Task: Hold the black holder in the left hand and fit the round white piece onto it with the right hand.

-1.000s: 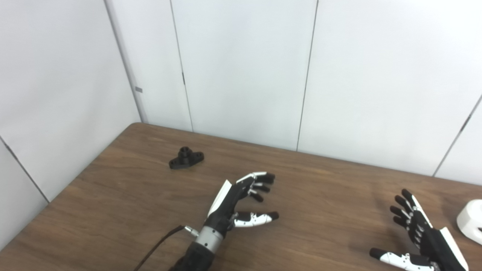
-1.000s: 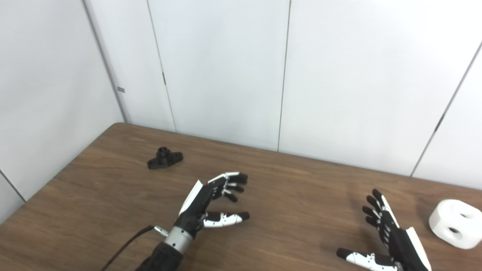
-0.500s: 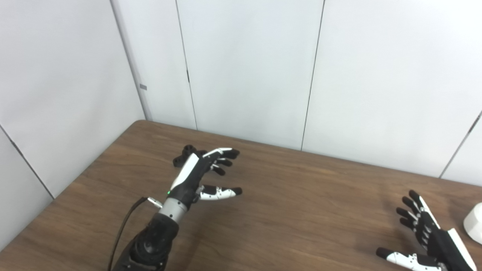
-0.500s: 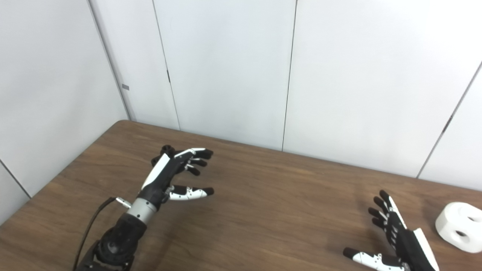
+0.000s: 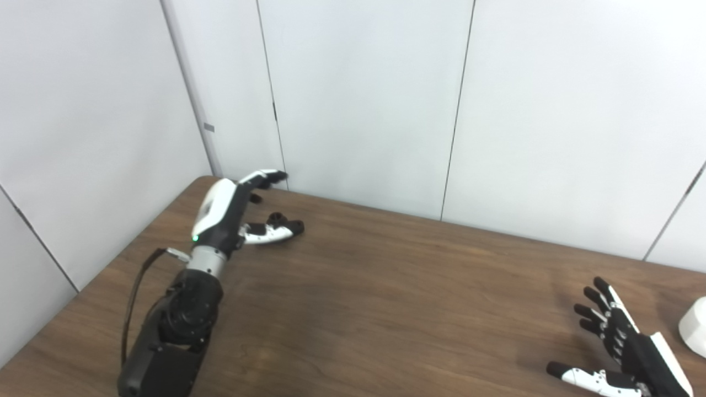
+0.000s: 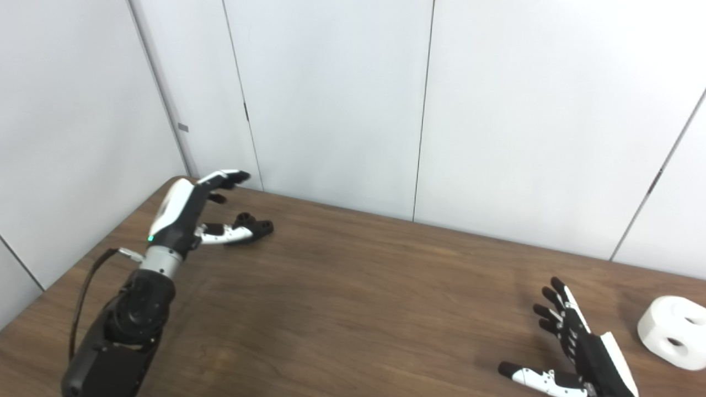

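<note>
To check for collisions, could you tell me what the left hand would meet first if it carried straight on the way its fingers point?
Probably the white wall panel: the left hand points beyond the black holder.

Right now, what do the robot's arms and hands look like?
Left hand: white back shell, black palm and fingertips, white thumb segment, green light near a silver wrist collar, black forearm with a dark cable. Right hand: the same black fingers, white shell and white thumb segment.

No readable text, label, brand, number or sign anywhere in either view.
</note>
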`<state>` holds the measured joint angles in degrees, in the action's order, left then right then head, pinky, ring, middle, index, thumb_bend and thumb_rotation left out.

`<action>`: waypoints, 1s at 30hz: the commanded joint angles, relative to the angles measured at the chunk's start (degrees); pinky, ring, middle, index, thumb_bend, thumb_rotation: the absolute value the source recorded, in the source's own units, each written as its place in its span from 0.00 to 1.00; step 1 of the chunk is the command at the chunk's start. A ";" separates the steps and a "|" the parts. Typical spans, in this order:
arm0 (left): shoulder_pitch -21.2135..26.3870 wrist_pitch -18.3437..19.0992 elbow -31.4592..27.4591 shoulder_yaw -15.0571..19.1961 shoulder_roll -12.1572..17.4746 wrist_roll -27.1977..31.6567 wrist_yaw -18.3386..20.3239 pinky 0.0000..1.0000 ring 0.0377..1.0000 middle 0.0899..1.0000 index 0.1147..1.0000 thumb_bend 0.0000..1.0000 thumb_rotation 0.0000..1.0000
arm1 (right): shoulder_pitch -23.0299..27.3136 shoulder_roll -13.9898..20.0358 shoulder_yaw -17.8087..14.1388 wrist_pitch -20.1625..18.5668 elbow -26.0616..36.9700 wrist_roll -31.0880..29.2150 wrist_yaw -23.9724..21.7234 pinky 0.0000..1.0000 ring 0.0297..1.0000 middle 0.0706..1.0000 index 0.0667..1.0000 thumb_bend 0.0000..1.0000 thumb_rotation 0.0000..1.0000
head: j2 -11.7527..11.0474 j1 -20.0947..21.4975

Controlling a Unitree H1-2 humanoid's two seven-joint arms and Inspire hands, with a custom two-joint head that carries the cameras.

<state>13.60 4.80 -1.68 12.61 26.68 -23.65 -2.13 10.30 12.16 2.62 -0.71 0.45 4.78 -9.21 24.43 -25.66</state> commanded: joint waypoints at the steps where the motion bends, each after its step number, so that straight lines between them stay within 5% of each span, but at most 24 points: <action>1: 1.76 -1.32 0.07 0.97 2.36 0.11 -1.72 0.80 0.85 0.83 0.76 0.74 0.05 | 1.63 -0.08 -0.12 0.88 2.24 0.08 0.46 0.88 0.89 0.96 1.00 0.67 0.00 | 0.10 0.06; 9: 2.73 -0.20 2.84 1.26 4.34 -1.86 -3.91 0.83 0.89 0.86 0.79 0.78 0.10 | 1.48 -0.14 -0.49 1.02 2.56 0.16 0.50 0.86 0.87 0.96 1.00 0.67 0.00 | 0.21 0.07; 16: 3.77 9.77 2.37 -1.79 6.70 -5.53 0.44 0.83 0.98 0.95 0.86 0.90 0.21 | 0.99 0.13 -0.93 -0.24 4.01 -0.05 0.37 0.85 0.86 0.95 1.00 0.67 0.00 | 0.52 0.23; 20: 4.16 11.76 3.26 -4.58 8.11 -8.33 1.15 0.82 0.99 0.97 0.85 0.92 0.24 | 0.86 0.27 -1.15 -0.51 4.41 -0.28 0.17 0.85 0.86 0.94 0.99 0.67 0.00 | 0.77 0.22; 30: 5.90 15.90 6.81 -7.69 8.64 -8.84 2.91 0.97 1.00 1.00 0.85 0.99 0.34 | 0.75 0.84 -1.25 -0.52 4.90 -0.35 -0.08 0.84 0.86 0.93 0.99 0.68 0.00 | 1.31 0.68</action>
<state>16.86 20.41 5.78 4.84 33.02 -31.61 0.91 9.63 12.32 1.90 -2.42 3.57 5.07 -9.20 25.66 -25.05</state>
